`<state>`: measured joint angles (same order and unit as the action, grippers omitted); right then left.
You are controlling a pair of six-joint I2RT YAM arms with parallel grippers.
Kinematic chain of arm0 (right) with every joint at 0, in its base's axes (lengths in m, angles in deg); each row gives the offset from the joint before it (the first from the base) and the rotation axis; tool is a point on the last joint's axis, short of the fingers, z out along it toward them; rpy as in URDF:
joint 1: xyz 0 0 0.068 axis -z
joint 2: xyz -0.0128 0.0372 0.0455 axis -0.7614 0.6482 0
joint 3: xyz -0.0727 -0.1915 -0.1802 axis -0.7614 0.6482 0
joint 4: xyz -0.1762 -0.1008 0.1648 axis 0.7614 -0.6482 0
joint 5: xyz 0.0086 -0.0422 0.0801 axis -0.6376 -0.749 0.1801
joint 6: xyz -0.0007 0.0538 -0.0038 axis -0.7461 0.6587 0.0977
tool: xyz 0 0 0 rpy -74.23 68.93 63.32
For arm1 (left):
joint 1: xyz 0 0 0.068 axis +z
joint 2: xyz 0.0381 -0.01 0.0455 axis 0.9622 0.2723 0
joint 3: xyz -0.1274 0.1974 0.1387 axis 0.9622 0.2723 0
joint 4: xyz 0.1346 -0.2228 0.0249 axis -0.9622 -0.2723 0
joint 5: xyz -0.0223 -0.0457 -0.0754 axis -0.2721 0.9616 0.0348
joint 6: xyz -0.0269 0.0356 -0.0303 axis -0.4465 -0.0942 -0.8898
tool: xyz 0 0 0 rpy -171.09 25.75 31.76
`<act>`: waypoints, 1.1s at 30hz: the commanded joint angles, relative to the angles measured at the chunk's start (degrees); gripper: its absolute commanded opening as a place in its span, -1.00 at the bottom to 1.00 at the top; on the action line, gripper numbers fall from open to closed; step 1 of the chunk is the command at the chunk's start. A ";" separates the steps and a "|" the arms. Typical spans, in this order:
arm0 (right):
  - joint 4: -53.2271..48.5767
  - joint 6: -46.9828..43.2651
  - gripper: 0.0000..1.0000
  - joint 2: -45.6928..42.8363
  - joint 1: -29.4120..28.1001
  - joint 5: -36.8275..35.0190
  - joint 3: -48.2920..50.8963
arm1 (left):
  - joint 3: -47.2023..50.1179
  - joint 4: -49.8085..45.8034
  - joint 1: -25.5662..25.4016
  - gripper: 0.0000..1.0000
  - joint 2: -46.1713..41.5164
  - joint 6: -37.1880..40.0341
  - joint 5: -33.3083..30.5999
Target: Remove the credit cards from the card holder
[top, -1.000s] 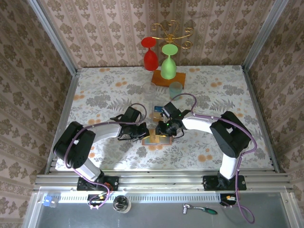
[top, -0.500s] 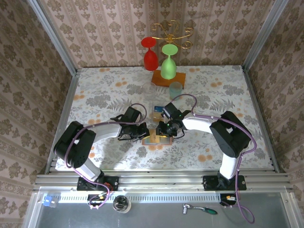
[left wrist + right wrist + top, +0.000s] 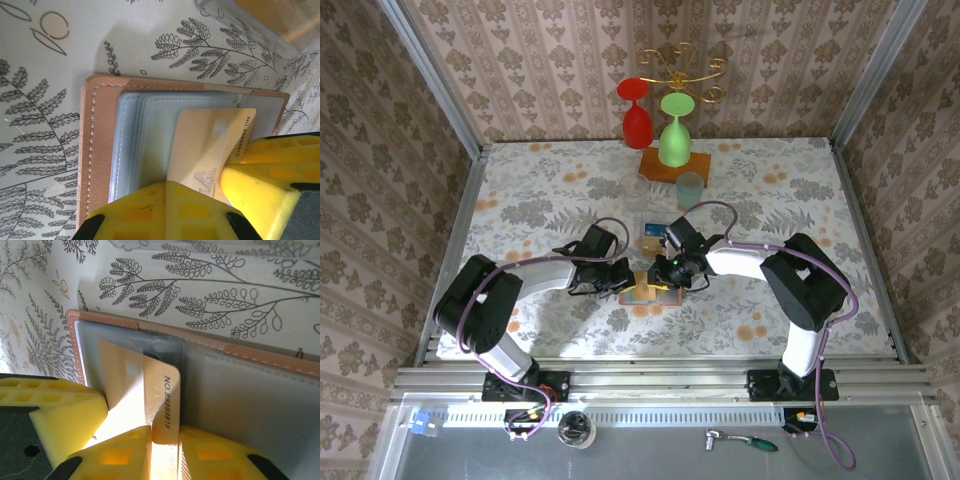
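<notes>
From above, the left gripper (image 3: 619, 278) and right gripper (image 3: 671, 272) meet over the open card holder (image 3: 642, 296), which lies flat on the table (image 3: 540, 190); neither grip is readable there. The left wrist camera shows the left gripper's closed yellow tips pressed on the holder's grey-blue pocket panel, with an orange card (image 3: 205, 142) partly out of it. The right wrist camera shows the right gripper closing around that card's numbered edge.

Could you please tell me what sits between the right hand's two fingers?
An orange credit card, lying over the card holder's grey-blue panel, sits there between the right hand's closing fingers, as the right wrist view shows.
</notes>
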<state>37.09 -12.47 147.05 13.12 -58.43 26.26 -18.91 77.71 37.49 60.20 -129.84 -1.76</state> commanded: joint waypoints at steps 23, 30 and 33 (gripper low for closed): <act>1.51 0.74 -0.76 -3.22 2.93 1.03 4.06 | 0.31 -2.74 -0.02 -1.00 1.04 1.37 -1.15; -2.15 -1.37 -0.77 -6.22 3.86 -0.51 3.86 | 0.01 -3.15 0.01 -1.00 1.13 1.51 -1.16; -3.69 -2.19 -0.78 -7.42 4.11 -1.12 3.50 | -0.08 -3.00 0.00 -1.00 1.11 1.38 -1.15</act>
<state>37.50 -12.95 141.67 16.73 -57.06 29.53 -18.91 77.69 37.51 60.20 -129.56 -1.78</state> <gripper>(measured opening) 0.112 0.064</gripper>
